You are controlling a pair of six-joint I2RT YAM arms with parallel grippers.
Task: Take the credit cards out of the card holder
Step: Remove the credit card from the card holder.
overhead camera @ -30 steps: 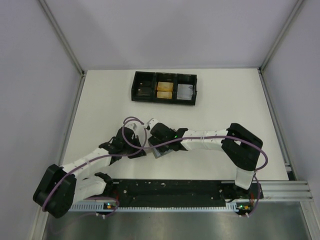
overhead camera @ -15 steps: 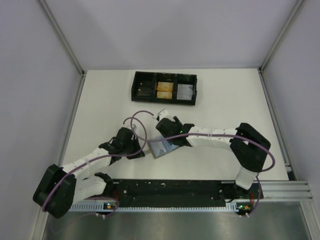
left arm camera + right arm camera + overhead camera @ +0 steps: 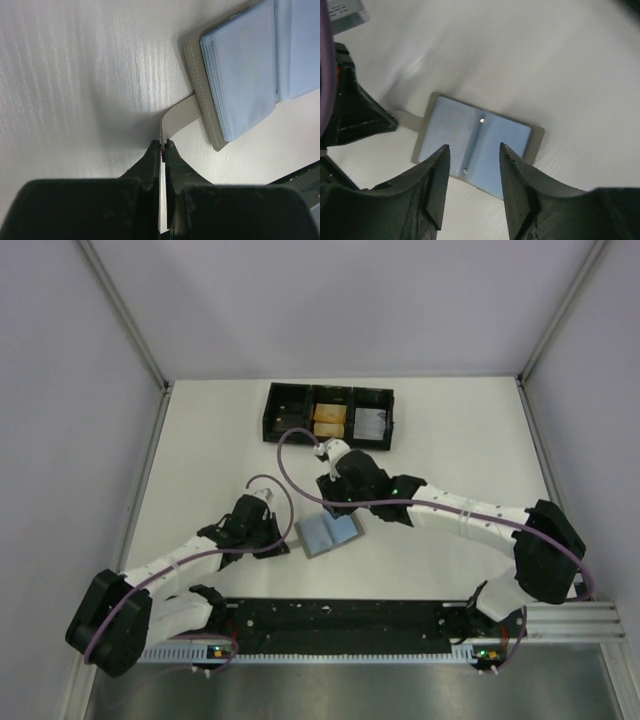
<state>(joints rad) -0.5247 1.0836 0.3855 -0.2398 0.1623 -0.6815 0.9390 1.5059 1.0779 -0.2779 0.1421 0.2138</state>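
Right wrist view: holder (image 3: 477, 145) lies open flat on table (image 3: 545, 60), just ahead of right claw (image 3: 472, 150). Jaws part-spread and empty, straddling its fold; long axis runs across them. Left claw (image 3: 163, 145) pinches tab (image 3: 181, 114). Cards not discernible.

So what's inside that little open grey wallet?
The open card holder shows light blue pockets either side of its fold. No cards show; any would be hidden inside the pockets. The left tool pinches its tab.
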